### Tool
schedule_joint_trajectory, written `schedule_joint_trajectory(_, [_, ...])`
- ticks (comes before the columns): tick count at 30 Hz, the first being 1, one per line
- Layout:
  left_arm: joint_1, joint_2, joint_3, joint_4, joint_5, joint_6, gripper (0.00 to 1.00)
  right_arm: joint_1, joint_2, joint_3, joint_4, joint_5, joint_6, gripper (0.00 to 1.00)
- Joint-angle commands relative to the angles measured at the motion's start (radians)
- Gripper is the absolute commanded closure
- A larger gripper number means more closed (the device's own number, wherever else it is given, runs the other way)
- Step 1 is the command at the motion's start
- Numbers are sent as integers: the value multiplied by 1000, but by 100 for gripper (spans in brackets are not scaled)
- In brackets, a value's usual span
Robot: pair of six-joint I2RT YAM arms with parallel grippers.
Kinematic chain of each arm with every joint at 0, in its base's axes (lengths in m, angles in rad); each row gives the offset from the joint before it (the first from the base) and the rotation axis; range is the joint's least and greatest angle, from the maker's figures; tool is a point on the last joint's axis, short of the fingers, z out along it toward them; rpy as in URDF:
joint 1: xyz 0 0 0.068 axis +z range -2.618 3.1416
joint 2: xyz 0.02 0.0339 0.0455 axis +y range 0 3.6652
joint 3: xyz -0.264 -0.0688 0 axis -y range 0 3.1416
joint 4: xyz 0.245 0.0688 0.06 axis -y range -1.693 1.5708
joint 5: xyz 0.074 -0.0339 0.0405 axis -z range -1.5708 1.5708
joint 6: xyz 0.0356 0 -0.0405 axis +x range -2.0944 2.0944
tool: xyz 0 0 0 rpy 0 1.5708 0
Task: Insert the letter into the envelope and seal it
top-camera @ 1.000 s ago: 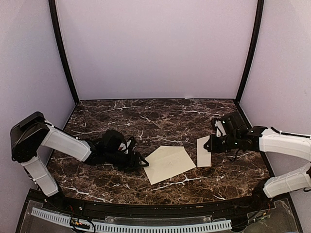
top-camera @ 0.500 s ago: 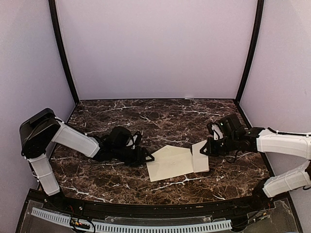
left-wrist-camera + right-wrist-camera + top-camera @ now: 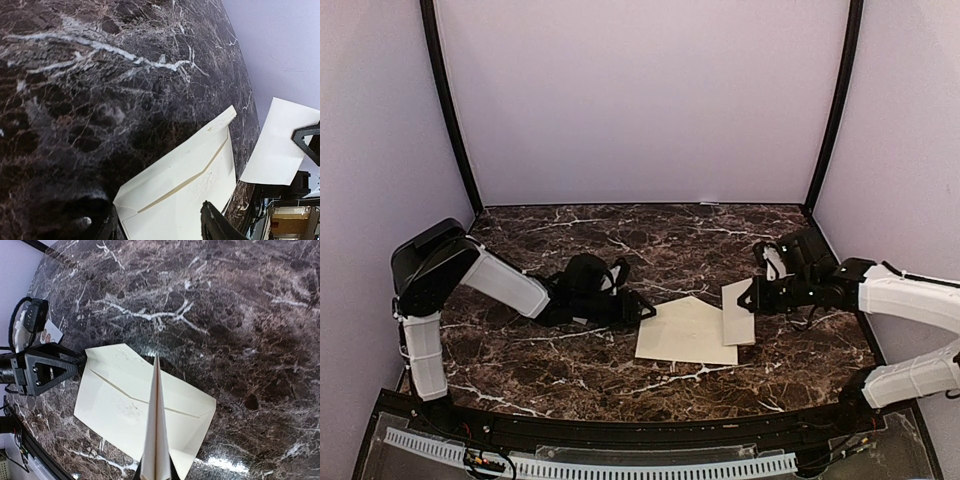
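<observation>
The cream envelope (image 3: 685,332) lies flat on the marble table (image 3: 570,370), flap side up; it also shows in the left wrist view (image 3: 185,185) and the right wrist view (image 3: 115,400). My left gripper (image 3: 645,310) is low at the envelope's left edge, open, with its fingers (image 3: 215,225) at the far corner. My right gripper (image 3: 752,297) is shut on the letter (image 3: 738,312), a pale folded sheet held on edge over the envelope's right end. The letter shows edge-on in the right wrist view (image 3: 157,425) and as a pale sheet in the left wrist view (image 3: 280,145).
Lilac walls with black corner posts (image 3: 450,120) close the back and sides. A perforated white rail (image 3: 620,468) runs along the near edge. The left gripper shows in the right wrist view (image 3: 42,370), just left of the envelope.
My left arm has slid right along the table, and the envelope has moved right with it and turned squarer. The letter now overlaps the envelope's right end.
</observation>
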Motion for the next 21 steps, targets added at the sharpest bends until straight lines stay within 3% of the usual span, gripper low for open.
schedule_joint_trajectory(1, [-4,63,52,28,20,38,44,-7,-20,89,-39,112,-61,100])
schedule_joint_trajectory(4, [-4,97,86,53,36,48,44,-27,9,126,-24,99,-110,100])
schedule_joint_trajectory(10, [1,100,162,15,14,117,44,-86,101,190,61,-131,-255,100])
schedule_joint_trajectory(14, [4,32,146,35,16,181,38,-91,155,224,80,-290,-347,100])
schedule_joint_trajectory(21, [2,-174,-25,254,253,179,30,-89,121,172,268,-565,-340,100])
